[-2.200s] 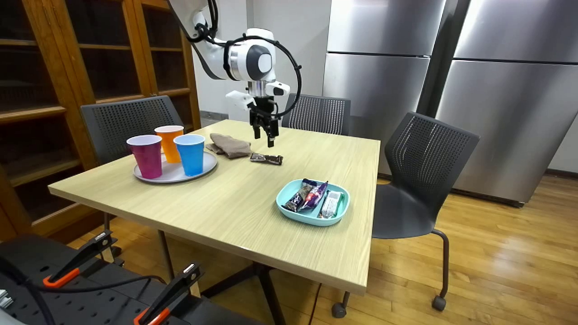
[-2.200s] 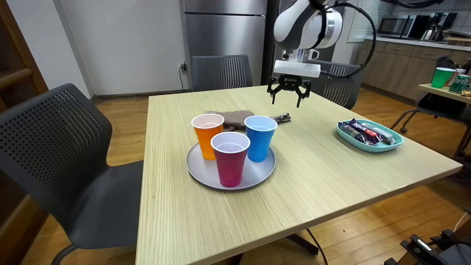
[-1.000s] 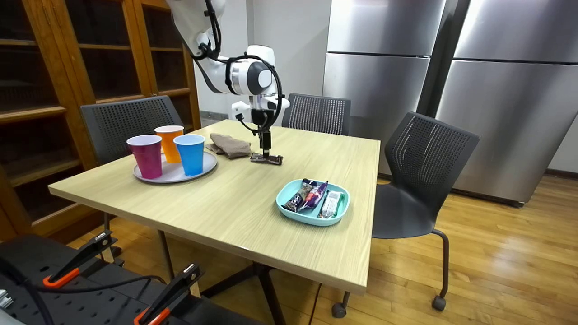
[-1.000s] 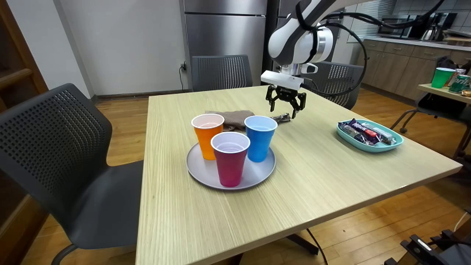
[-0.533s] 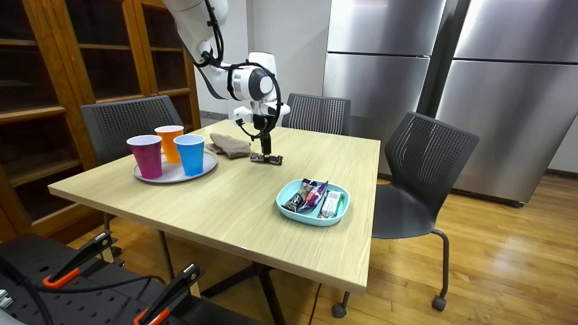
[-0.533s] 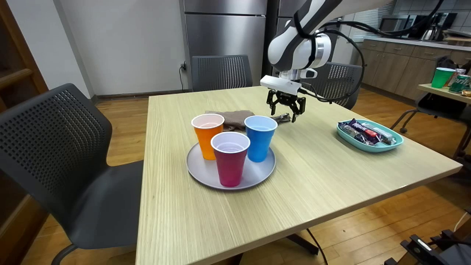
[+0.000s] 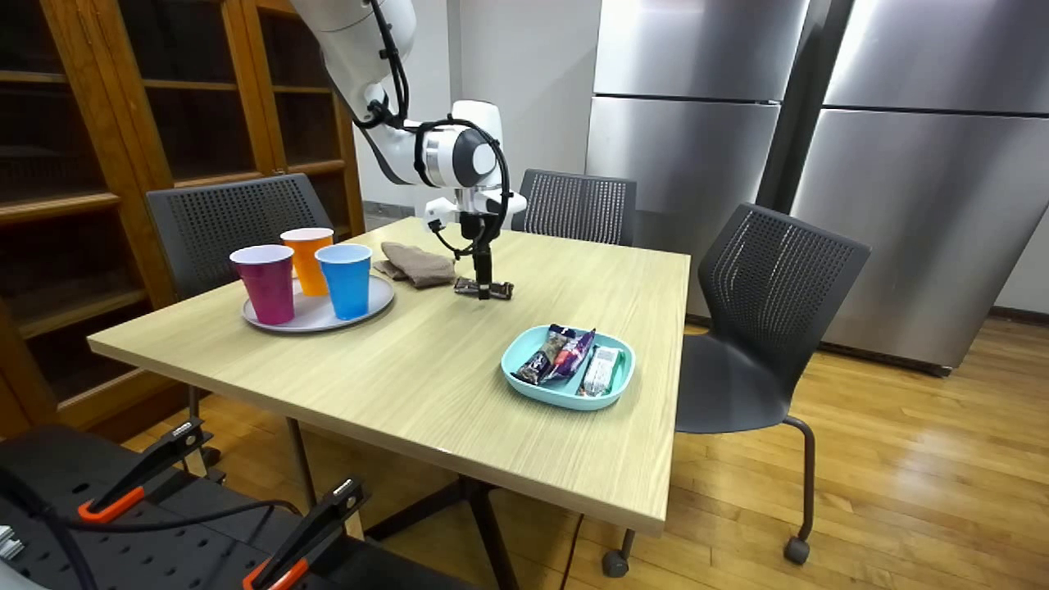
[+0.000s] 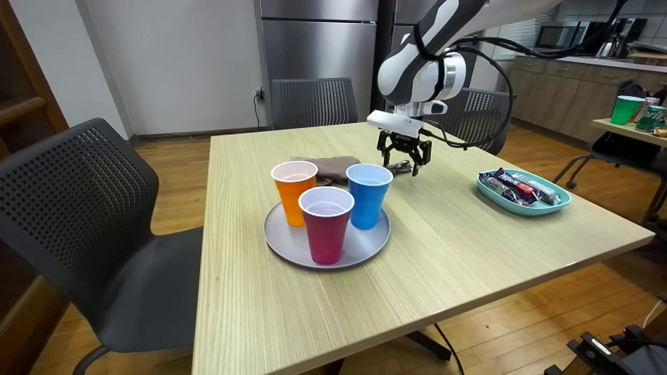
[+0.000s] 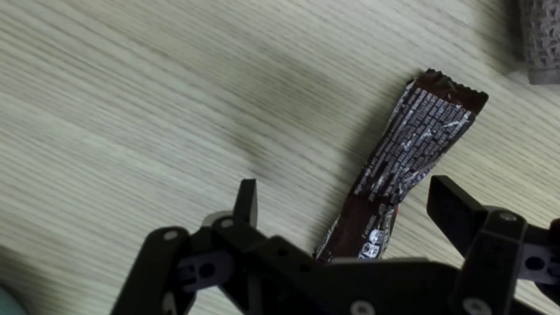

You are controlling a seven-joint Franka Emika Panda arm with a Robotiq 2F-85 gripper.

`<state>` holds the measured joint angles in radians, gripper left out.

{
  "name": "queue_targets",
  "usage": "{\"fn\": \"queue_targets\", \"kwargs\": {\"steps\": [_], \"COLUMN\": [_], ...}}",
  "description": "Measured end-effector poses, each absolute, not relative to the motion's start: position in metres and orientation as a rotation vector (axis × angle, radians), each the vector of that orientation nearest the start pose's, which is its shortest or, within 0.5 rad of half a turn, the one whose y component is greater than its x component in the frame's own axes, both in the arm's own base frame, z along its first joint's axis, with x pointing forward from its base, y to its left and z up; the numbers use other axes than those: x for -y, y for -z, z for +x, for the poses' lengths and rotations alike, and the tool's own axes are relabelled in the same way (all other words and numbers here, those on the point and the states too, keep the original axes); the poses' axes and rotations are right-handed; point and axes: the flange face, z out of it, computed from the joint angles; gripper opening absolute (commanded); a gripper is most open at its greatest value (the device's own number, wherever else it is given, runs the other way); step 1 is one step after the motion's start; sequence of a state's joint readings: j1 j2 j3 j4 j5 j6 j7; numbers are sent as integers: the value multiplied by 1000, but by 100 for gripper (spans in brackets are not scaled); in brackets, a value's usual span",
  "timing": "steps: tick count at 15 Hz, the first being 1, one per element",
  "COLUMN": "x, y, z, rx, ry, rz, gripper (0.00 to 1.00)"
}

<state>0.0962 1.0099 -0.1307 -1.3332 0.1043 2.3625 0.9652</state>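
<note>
Since the first frames, what stands left of your gripper sits as it did; the gripper has dropped and turned, and you now have it low over a wrapped bar; the turquoise tray to its right is unmoved. Jaws spread wide: in the wrist view you see the bar lying between both fingers, a strip of table showing on either side. Your count, left to right in an exterior view: farthest left of the gripper, one gray plate with a purple cup, an orange cup and a blue cup, three in all; nearer left, one folded brown cloth; beneath, one bar; right of the gripper, one tray holding three wrapped snacks. Edges and room: the table ends at a corner left of the plate; the cloth lies close on the gripper's left, near the bar's end; rightward you have a broad stretch of tabletop between gripper and tray; the right edge runs just past the tray, a dark chair beside it.
</note>
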Motion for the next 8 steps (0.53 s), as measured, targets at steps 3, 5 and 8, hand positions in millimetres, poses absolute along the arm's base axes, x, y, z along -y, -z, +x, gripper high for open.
{"fn": "queue_targets", "kwargs": {"steps": [3,5,8], "x": [2,2,1], "y": [-120,-121,-122], "z": [736,738,740], "rx": [-1532,-1531,-1529], "ry": [51,50,55], "rz": [-2769,-2770,-2769], "gripper": [74,58,33]}}
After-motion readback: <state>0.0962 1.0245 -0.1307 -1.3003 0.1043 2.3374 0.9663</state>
